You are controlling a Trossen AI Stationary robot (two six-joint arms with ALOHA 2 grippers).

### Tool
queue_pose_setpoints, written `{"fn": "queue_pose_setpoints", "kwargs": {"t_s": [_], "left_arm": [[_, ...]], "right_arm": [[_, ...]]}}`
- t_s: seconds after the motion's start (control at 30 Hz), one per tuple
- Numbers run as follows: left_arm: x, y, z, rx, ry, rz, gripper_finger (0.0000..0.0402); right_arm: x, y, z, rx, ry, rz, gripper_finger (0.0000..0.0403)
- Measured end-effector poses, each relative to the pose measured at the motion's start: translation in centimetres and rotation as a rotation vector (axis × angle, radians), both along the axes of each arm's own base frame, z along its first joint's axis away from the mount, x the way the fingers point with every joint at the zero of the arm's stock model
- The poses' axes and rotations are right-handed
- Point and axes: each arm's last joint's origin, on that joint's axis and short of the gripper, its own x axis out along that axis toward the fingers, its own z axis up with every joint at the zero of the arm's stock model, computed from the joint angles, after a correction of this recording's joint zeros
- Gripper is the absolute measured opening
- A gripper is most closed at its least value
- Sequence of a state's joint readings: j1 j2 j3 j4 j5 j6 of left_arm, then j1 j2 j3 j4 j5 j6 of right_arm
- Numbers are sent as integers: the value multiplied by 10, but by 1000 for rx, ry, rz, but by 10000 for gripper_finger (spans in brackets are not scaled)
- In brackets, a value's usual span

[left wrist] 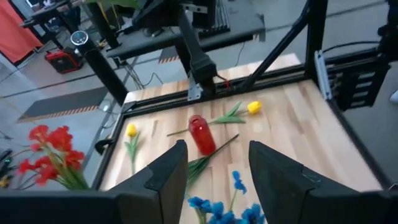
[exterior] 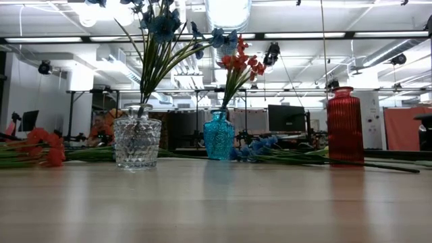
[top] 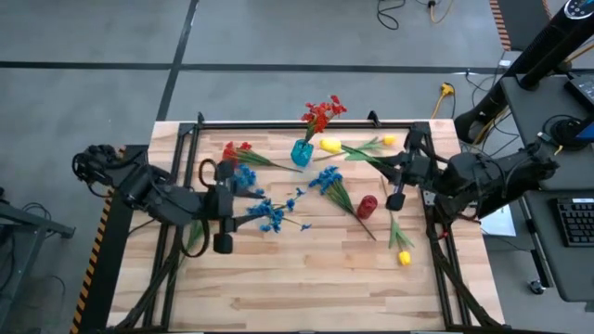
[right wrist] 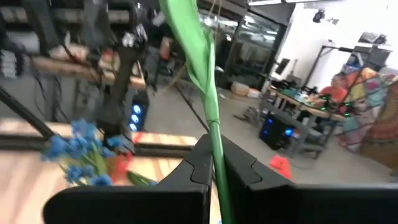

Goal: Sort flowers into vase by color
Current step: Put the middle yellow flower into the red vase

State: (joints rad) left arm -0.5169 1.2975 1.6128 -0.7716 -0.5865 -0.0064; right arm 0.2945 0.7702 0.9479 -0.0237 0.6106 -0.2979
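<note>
My right gripper (top: 397, 172) (right wrist: 213, 149) is over the table's right part, shut on the green stalk of a yellow flower (top: 329, 146) whose head is beside the blue vase (top: 302, 153). That vase holds red flowers (top: 323, 113). My left gripper (top: 239, 209) (left wrist: 214, 155) is open above the blue flowers (top: 269, 215) in the clear vase at the table's left middle and touches nothing. A clear vase (exterior: 137, 142) holds blue flowers. A red vase (top: 368, 206) stands upright with nothing in it that I can see. Red (top: 237, 150), blue (top: 327, 179) and yellow (top: 405, 258) stems lie on the table. My right gripper pinches the yellow flower's green stalk (right wrist: 214, 134) between its two fingers, which lie across the stalk. They come at it about level from the table's right side. A long leaf (right wrist: 186, 31) and the rest of the stalk run on past the fingers.
A black metal frame (top: 278, 122) runs round the wooden table. Another yellow stem (top: 388, 140) lies at the far right. The near part of the table is bare wood (top: 306, 288). A desk, cables and a keyboard (top: 575, 223) are off the right edge.
</note>
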Motion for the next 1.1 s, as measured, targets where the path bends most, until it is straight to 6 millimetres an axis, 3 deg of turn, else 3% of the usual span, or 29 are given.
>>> {"fn": "queue_pose_setpoints", "kwargs": {"t_s": [0.23, 0.5, 0.83, 1.1], "left_arm": [[-10, -2, -40, -51, -148, -42, 153], [0, -9, -76, 10, -348, -78, 152], [24, -24, -91, 57, -451, -126, 152], [51, -32, -101, 93, -500, -109, 152]], "right_arm": [[-7, 2, -15, 88, -156, 155, 9], [-4, 5, -46, 124, -324, 241, 9], [-4, 7, -65, 131, -480, 325, 9], [11, 15, -68, 134, -506, 430, 9]]}}
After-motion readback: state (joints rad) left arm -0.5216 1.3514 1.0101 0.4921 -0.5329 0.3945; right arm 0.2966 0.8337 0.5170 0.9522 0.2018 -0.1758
